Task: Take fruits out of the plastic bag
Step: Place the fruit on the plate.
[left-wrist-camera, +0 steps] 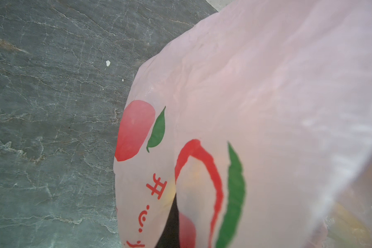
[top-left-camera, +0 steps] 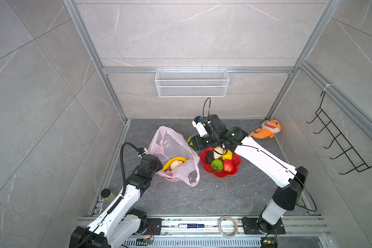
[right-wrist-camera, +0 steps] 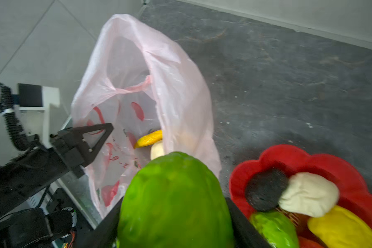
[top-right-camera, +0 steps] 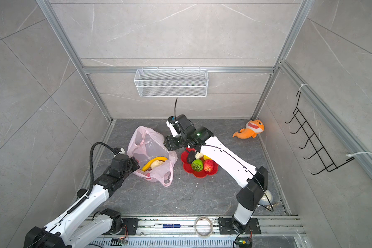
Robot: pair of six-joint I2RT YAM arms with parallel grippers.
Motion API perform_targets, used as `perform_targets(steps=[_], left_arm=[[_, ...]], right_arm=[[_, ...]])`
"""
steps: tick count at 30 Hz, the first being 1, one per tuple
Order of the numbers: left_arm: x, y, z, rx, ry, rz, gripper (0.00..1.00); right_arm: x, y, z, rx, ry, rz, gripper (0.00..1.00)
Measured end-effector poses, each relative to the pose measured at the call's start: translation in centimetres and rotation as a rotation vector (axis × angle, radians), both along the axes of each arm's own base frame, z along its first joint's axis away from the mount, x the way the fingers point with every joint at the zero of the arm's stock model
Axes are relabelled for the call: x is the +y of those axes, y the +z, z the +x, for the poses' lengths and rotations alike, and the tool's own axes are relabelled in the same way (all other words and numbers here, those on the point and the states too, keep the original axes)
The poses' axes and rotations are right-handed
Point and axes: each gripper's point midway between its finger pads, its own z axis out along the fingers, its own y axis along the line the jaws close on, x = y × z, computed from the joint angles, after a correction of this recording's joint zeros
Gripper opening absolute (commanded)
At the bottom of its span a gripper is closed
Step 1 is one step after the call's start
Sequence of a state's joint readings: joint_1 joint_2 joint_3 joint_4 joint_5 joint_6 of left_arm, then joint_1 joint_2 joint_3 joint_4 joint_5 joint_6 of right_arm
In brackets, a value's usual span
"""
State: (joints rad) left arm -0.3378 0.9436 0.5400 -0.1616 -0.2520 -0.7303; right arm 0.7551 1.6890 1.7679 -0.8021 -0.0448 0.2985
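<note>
Currently on the dark grey veined tabletop (top-left-camera: 180, 197):

1. Thin translucent pink plastic bag (top-left-camera: 170, 146) with red apple prints. It lies slumped with its mouth open, just beside the plate. Inside it are a curved yellow banana (top-left-camera: 174, 161) and a lumpy beige fruit (top-left-camera: 177, 165), touching, the fruit tucked under the banana's curve.

2. Left gripper (top-left-camera: 159, 167). Its jaws are closed, pinching the bag's wall on the side away from the plate. The pink film fills most of the left wrist view.

3. Right gripper (right-wrist-camera: 174, 206). It is clamped around a bumpy green ball fruit (right-wrist-camera: 172, 182), a finger on either flank. It sits between the bag and the plate's far edge.

4. Red flower-shaped plastic plate (top-left-camera: 234, 170). It holds a dark avocado (top-left-camera: 209, 157), a second bumpy green ball (top-left-camera: 216, 165), a red apple (top-left-camera: 228, 165), a small yellow fruit (top-left-camera: 228, 155) and a second lumpy beige fruit (top-left-camera: 217, 150). They are packed together and touching, and the right arm partly covers them in both top views.

5. Orange plush shark (top-left-camera: 266, 130). It lies at the far right corner, well apart from the plate.

6. White wire-mesh basket (top-left-camera: 191, 82), hung on the back wall.
</note>
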Motion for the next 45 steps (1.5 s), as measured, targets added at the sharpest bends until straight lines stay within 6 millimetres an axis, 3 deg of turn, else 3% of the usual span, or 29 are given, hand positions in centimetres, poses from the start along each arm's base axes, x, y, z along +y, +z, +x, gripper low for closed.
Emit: perform_targets(steps=[8,14,16,29,45], left_arm=[[-0.2,-0.1,0.2,0.001,-0.004,-0.004,0.0],[-0.4,-0.2,0.2,0.004,-0.012,-0.014,0.0],[-0.4,-0.2,0.2,0.004,-0.012,-0.014,0.0],[-0.4,0.0,0.1,-0.001,-0.006,-0.024,0.0],[-0.4,0.2,0.1,-0.007,-0.001,-0.032,0.0]], right_arm=[[-8.7,-4.3,1.8,0.025,-0.215,-0.135,0.39],[-12.8,-10.2,1.6,0.114,-0.32,-0.248,0.39],[-13.7,-11.3,1.8,0.129,-0.348,-0.269,0.39],[-16.1,-16.4,3.2,0.197,-0.423,-0.34,0.42],[-16.5,-18.1,3.6,0.227,-0.44,-0.352,0.57]])
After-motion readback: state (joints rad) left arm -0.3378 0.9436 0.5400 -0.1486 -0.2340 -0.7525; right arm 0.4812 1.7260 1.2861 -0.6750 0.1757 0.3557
